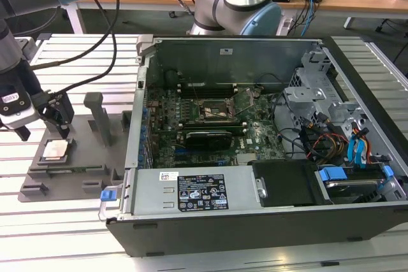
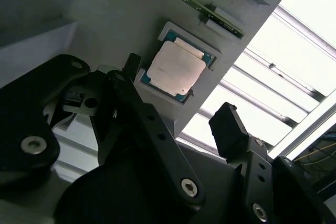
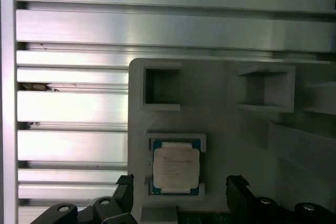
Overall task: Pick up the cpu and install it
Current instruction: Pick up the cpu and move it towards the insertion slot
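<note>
Slatted aluminium worktop point(image 1: 64, 234) runs under the computer case and the tray. Biggest on it is the open computer case point(image 1: 268, 221), its side off, with boards and wiring exposed. At nine o'clock from the case in the exterior view lies a grey plastic tray point(image 1: 76, 179) with upright blocks. Over the tray's nine o'clock end hangs the robot's hand point(image 1: 61, 128), spread wide and holding nothing. In both wrist views its two dark fingertips point(image 3: 125, 190) stand either side of the chip's pocket, clear of it. Inside the case, near the middle of the board, sits the dark socket frame point(image 1: 217, 111). Smallest is the cpu point(image 1: 55, 150), lying flat in a shallow pocket on the tray, metal plate upward, beneath the hand and untouched. I'd judge it light, stiff and thin, slick on top and delicate on its underside. It looks best taken by two opposite edges, not pressed on its face, with a gentle squeeze so it neither tilts nor slips.
</note>
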Motion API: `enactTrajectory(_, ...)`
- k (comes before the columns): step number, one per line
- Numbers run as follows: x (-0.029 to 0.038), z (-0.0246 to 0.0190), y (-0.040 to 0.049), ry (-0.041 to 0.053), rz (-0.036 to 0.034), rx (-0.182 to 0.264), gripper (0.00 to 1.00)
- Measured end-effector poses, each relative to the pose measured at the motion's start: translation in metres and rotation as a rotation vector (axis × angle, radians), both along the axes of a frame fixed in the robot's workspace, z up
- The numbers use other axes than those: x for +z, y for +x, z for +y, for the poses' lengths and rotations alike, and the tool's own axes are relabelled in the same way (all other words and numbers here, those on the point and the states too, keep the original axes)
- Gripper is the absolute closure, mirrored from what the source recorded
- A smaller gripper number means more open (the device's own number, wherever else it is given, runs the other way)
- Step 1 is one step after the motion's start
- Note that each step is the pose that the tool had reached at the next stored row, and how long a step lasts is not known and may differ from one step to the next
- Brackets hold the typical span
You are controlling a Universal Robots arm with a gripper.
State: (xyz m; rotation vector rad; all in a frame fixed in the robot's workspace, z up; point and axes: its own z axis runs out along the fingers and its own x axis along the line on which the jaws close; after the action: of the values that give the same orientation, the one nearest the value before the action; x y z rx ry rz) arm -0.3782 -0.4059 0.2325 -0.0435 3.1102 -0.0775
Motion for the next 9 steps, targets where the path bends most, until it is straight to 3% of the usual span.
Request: enactTrajectory(9,-0.0087,0.0000,0.0000,-0.0004,-0.0001,0.000,0.20)
